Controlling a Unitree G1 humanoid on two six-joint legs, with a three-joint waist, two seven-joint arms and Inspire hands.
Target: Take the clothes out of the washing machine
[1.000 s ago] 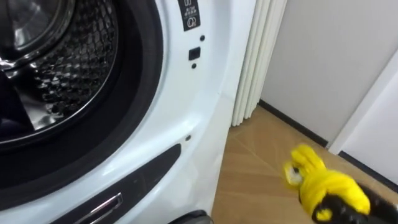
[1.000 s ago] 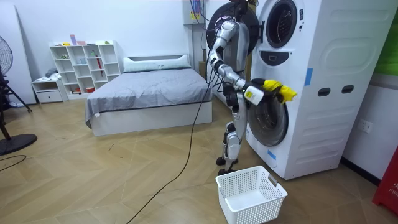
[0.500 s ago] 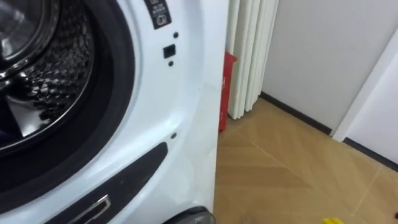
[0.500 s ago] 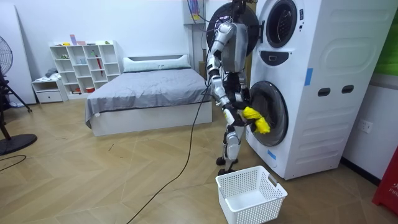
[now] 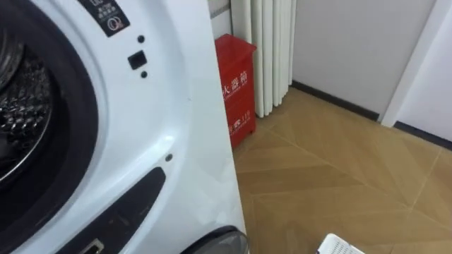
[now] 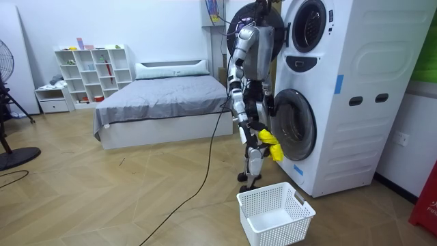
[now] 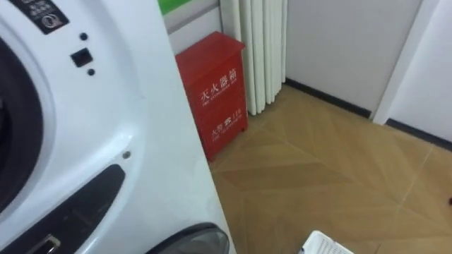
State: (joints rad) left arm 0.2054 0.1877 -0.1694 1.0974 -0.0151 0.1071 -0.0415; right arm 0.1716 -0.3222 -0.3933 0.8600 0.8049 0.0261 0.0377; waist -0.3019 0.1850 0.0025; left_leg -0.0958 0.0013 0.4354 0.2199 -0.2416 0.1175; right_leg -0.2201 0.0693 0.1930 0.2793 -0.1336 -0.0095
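One yellow cloth (image 6: 272, 145) hangs from the right hand (image 6: 260, 132) at thigh height, out of the drum, at 12 o'clock above the white laundry basket (image 6: 276, 213); fabric hides the fingers, so I cannot tell their grip. At its 3 o'clock stands the washing machine (image 6: 341, 102), whose drum (image 5: 18, 120) sits at 9 o'clock in the eye views, a red cabinet (image 5: 236, 88) near 12.
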